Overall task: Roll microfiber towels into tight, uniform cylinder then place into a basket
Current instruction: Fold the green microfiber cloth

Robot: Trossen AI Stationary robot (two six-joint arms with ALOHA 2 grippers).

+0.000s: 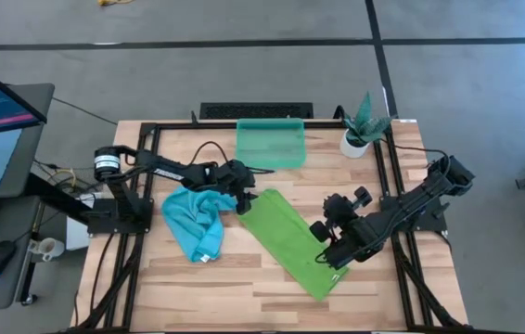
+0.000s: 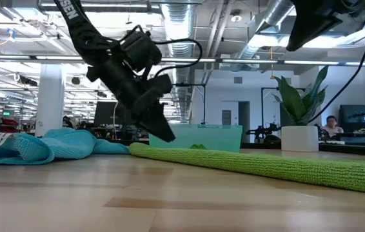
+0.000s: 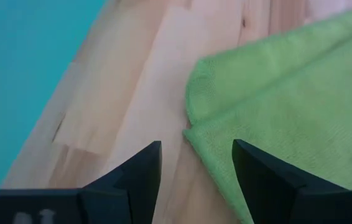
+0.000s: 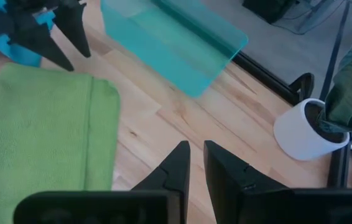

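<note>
The lime green towel lies flat on the table, folded into a long strip that runs from the middle toward the near right. Its two layers show at the far-left corner. My left gripper is open, pointing down at that corner, its tips low over the towel's edge and the bare wood. The turquoise towel lies crumpled at the left, its white tag at the near end. The teal basket stands at the far middle. My right gripper is raised over the strip's right side, fingers all but together, empty.
A white pot with a green plant stands at the far right, beside the basket. A black frame runs along the table's edges. Bare wood lies along the near edge and between the two towels.
</note>
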